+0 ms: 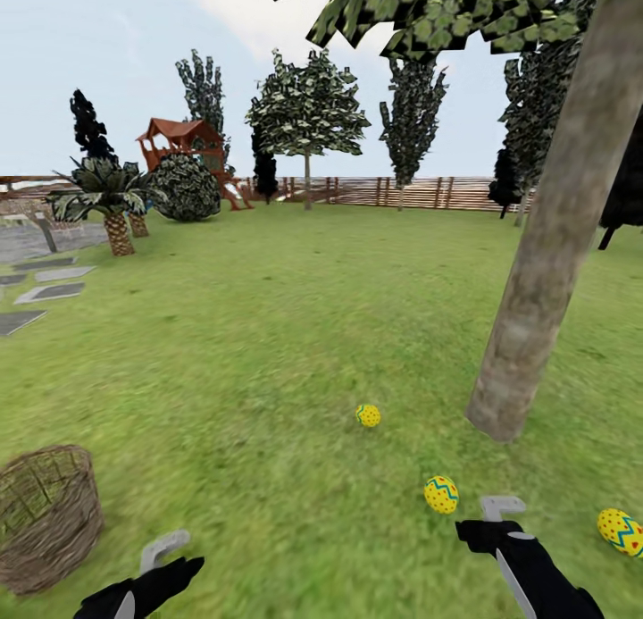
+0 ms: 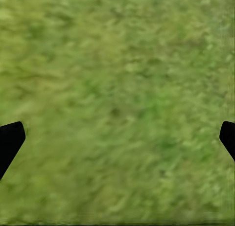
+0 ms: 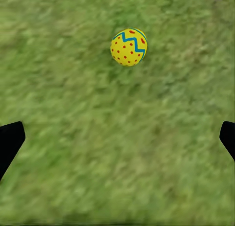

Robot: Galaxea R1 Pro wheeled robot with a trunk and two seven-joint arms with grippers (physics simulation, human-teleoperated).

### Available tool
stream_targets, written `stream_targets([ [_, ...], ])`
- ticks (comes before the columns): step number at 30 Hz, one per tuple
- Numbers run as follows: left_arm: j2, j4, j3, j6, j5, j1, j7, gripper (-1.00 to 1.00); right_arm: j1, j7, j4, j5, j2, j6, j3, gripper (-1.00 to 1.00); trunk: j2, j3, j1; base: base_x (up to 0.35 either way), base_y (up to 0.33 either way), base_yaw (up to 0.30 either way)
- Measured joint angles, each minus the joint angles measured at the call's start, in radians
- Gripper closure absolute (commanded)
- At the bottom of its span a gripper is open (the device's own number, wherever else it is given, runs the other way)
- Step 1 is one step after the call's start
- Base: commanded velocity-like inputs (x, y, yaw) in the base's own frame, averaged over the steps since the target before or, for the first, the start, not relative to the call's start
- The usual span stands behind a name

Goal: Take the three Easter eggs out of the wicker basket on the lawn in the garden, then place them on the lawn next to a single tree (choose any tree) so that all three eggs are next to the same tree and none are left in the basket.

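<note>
Lawn (image 1: 268, 333): wide grass, carries all items.
Tree (image 1: 554, 244): thick leaning trunk, rooted right of centre.
Basket (image 1: 45, 516): woven wicker, well apart from tree; inside appears empty.
Eggs: three set on grass near trunk base (image 1: 368, 415), (image 1: 441, 494), (image 1: 622, 531). Judged light, rigid, smooth, prone to rolling; best gripped across middle.
Left gripper (image 2: 117, 138): spread wide, nothing held.
Right gripper (image 3: 117, 138): spread wide, nothing held, egg (image 3: 129, 47) ahead.
</note>
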Motion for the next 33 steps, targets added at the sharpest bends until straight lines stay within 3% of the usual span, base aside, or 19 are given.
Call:
stream_targets([
  [8,0.0,0.0,0.0,-0.002,0.0,0.0,0.0,-1.0,0.0,0.0,0.0,0.0,0.0,0.0,0.0,-1.0,0.0,0.0,0.0,-0.317,-0.07,0.297],
  [22,0.0,0.0,-0.002,-0.002,0.0,0.0,0.0,-1.0,0.0,0.0,0.0,-0.003,0.0,0.002,0.0,-1.0,0.0,0.0,0.0,-0.253,-0.235,0.287],
  [33,-0.001,0.001,-0.002,0.001,-0.001,0.0,0.0,-1.0,0.0,0.0,0.0,-0.003,0.0,0.002,0.0,-1.0,0.0,0.0,0.0,-0.179,-0.285,0.038],
])
